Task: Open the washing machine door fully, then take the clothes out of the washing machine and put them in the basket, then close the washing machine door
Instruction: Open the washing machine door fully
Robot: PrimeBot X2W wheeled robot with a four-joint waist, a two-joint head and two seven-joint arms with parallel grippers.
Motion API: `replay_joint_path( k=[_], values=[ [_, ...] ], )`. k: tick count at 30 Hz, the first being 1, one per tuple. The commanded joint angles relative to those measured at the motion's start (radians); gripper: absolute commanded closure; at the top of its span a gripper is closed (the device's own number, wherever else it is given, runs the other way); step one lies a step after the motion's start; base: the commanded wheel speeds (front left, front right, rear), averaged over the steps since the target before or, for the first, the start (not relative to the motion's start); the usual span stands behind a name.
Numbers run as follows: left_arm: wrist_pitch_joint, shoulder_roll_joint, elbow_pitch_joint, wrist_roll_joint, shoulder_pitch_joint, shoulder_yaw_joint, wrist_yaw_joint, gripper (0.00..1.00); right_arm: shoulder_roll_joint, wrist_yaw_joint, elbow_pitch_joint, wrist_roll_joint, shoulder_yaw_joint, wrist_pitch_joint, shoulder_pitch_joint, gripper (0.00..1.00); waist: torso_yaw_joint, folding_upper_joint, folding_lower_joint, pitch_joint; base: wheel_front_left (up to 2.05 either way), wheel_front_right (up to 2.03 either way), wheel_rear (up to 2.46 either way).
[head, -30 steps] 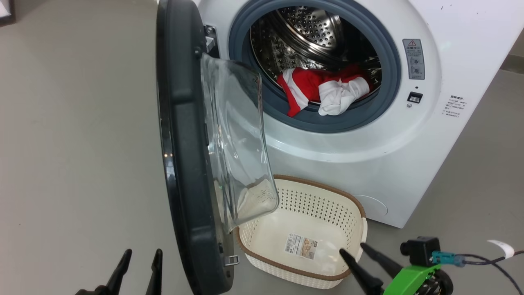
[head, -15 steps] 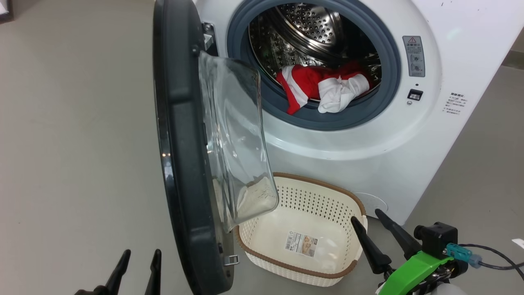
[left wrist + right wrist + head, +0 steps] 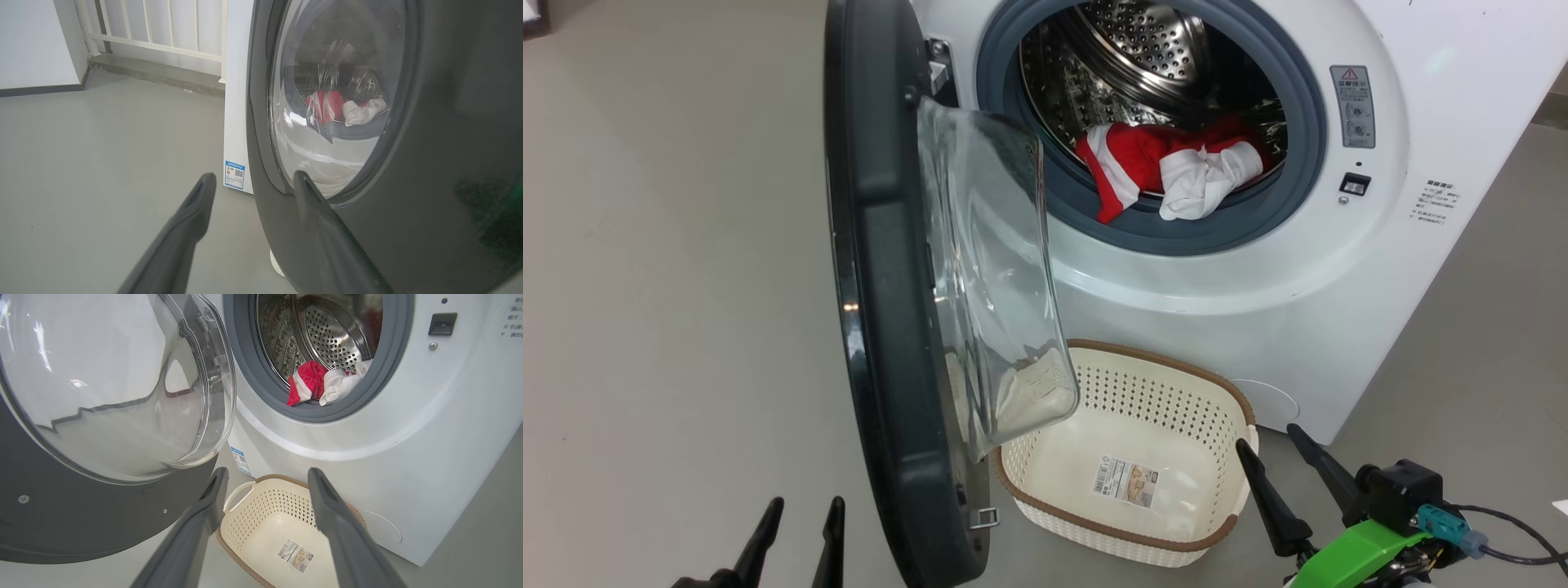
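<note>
Head view first: the washing machine door (image 3: 882, 286) stands swung out, the clothes (image 3: 1168, 167) lie heaped at the mouth of the washing machine (image 3: 1258, 269), spilling onto its grey rubber ring (image 3: 1143, 237). The basket (image 3: 1168, 404) sits on the floor below, with the left gripper (image 3: 807, 502) low beside the door and the right gripper (image 3: 1267, 435) just beside the basket's end, both spread wide and holding nothing. The left wrist view has one finger against the door's black ring, perhaps touching, hard to tell. In the right wrist view, wide fingers frame the basket's sticker (image 3: 296, 555).
</note>
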Motion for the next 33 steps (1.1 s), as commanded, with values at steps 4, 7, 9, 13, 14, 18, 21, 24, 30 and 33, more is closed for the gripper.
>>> replay_joint_path(
  k=[4, 7, 9, 13, 14, 18, 21, 24, 30, 33],
  values=[
    [-0.009, 0.010, -0.017, -0.006, -0.039, 0.039, -0.006, 0.00, 0.003, 0.006, -0.015, -0.016, 0.011, -0.012, 0.004, 0.00, -0.002, 0.0000, 0.0000, 0.000, 0.00, 0.00, 0.00],
    [-0.009, 0.009, -0.016, -0.005, -0.038, 0.041, -0.006, 0.00, 0.005, 0.006, -0.013, -0.019, 0.010, -0.012, 0.005, 0.00, -0.003, 0.0000, 0.0000, -0.003, 0.00, 0.00, 0.00],
    [-0.009, 0.009, -0.023, -0.003, -0.042, 0.047, -0.006, 0.78, 0.006, 0.006, -0.013, -0.020, 0.009, -0.012, 0.005, 0.00, -0.004, 0.0000, 0.0000, -0.005, 0.00, 0.00, 0.00],
    [-0.009, 0.005, -0.045, -0.018, -0.048, 0.069, -0.006, 1.00, 0.007, 0.006, -0.014, -0.023, 0.007, -0.012, 0.008, 0.00, -0.003, 0.0000, 0.0000, -0.008, 0.00, 0.00, 0.00],
    [-0.009, 0.003, -0.058, -0.028, -0.052, 0.082, -0.006, 1.00, 0.007, 0.006, -0.015, -0.024, 0.007, -0.012, 0.008, 0.00, -0.003, 0.0000, 0.0000, -0.009, 0.00, 0.00, 0.00],
    [-0.009, -0.006, -0.143, -0.054, -0.073, 0.139, -0.006, 1.00, 0.007, 0.006, -0.019, -0.028, 0.005, -0.012, 0.011, 0.00, -0.001, 0.0000, 0.0000, -0.011, 0.00, 0.00, 0.00],
    [-0.009, -0.016, -0.253, -0.061, -0.086, 0.185, -0.006, 1.00, 0.006, 0.006, -0.020, -0.029, 0.004, -0.012, 0.012, 0.00, 0.000, 0.0000, 0.0000, -0.013, 0.00, 0.00, 0.00],
    [-0.009, -0.025, -0.397, -0.058, -0.097, 0.191, -0.006, 1.00, 0.005, 0.006, -0.021, -0.030, 0.005, -0.012, 0.013, 0.00, -0.001, 0.0000, 0.0000, -0.015, 0.00, 0.00, 0.00],
    [-0.009, -0.032, -0.631, -0.049, -0.073, 0.055, -0.006, 1.00, 0.004, 0.006, -0.025, -0.032, 0.007, -0.012, 0.015, 0.00, -0.006, 0.0000, 0.0000, -0.019, 0.00, 0.00, 0.00],
    [-0.009, -0.032, -0.661, -0.042, -0.040, -0.062, -0.006, 1.00, 0.004, 0.006, -0.027, -0.033, 0.008, -0.012, 0.013, 0.00, -0.008, 0.0000, 0.0000, -0.018, 0.00, 0.00, 0.00]
  ],
)
